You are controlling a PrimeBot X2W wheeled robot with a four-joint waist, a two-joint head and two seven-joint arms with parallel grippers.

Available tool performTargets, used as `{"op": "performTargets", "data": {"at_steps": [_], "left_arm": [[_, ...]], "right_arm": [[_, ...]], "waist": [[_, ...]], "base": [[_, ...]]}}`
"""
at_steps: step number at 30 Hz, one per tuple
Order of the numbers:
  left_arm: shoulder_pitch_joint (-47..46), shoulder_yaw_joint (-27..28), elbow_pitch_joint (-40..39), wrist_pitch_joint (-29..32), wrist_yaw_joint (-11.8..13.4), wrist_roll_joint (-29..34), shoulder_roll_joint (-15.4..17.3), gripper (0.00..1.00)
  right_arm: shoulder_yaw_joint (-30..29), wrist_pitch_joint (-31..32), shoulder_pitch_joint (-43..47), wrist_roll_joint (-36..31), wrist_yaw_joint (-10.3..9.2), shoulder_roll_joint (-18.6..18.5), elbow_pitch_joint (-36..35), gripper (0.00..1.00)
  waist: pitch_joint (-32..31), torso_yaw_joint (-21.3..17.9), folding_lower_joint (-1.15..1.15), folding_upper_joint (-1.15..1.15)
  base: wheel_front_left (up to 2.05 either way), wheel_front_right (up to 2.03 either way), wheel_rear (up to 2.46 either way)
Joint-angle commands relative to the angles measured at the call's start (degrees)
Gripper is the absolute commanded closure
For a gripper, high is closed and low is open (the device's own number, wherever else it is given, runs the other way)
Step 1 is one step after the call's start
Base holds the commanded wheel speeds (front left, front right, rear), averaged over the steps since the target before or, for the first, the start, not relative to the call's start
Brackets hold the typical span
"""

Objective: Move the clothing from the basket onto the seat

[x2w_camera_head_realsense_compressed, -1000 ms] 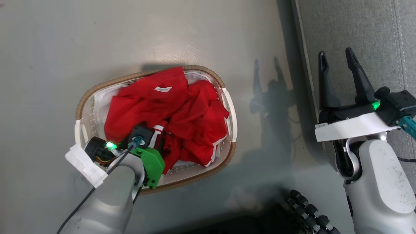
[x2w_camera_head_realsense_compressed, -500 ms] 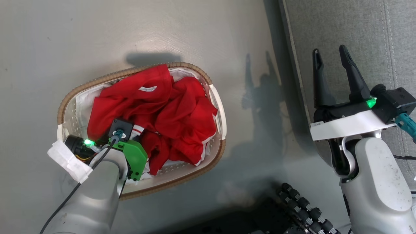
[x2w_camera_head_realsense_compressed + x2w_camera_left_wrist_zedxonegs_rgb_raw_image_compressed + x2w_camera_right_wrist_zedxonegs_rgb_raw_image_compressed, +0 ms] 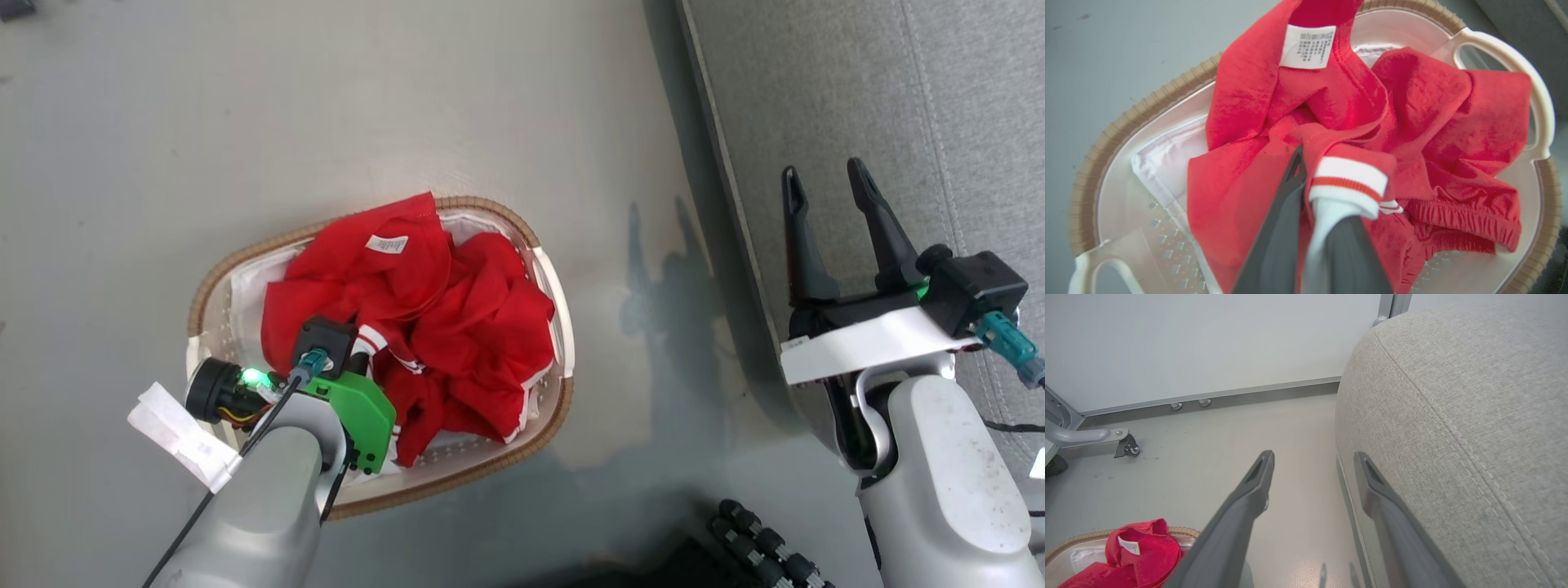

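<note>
The clothing [image 3: 465, 327] is a crumpled bright red heap with a white label [image 3: 387, 243], lying in the white basket [image 3: 245, 261] with its brown woven rim. In the left wrist view my left gripper [image 3: 1323, 179] is shut on the clothing [image 3: 1249, 102]. A white cuff with a red stripe [image 3: 1349, 177] is draped over one finger and hides its tip. The basket's rim [image 3: 1139, 110] curves around the heap. My right gripper [image 3: 822, 171] hangs open and empty over the left edge of the grey seat [image 3: 857, 98]. Its open fingers [image 3: 1249, 498] stand beside the seat [image 3: 1453, 396].
The basket stands on a pale grey floor [image 3: 326, 106] left of the seat. A dark ribbed part [image 3: 767, 547] lies at the bottom. In the right wrist view a white wall and a metal frame with a caster [image 3: 1126, 447] stand beyond the floor.
The whole head picture has shifted, so the camera has moved. My left gripper has closed on the red fabric, which looks slightly more bunched. The right gripper stays open.
</note>
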Motion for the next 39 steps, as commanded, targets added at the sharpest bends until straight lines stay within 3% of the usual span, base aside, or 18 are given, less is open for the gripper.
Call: {"op": "performTargets", "data": {"at_steps": [1,18,27,39], "left_arm": [[1.02,0.21,-1.41,-0.04,-0.45,-0.2,0.14,1.0],[4.4,1.08,-20.55,-0.05,-3.07,-0.3,2.59,1.0],[-4.33,-6.7,-25.49,0.95,-3.27,-3.11,6.37,1.0],[-19.1,-12.22,-31.24,5.67,-3.27,-10.39,9.69,1.0]], "right_arm": [[-0.29,-0.12,1.22,-0.78,-0.04,-0.2,0.31,0.0],[-2.11,-0.12,8.97,-5.21,-0.04,-0.23,2.74,0.0],[-2.39,-0.12,13.15,-6.73,-0.04,-0.23,3.19,0.0],[0.33,-0.12,14.3,-6.67,-0.04,-0.23,2.92,0.0]], "waist": [[-4.23,1.83,0.0,0.0],[-22.93,7.67,0.0,0.0],[-30.9,8.62,0.0,0.0],[-35.26,7.97,0.0,0.0]], "base": [[0.0,0.0,0.0],[0.0,0.0,0.0],[0.0,0.0,0.0],[0.0,0.0,0.0]]}}
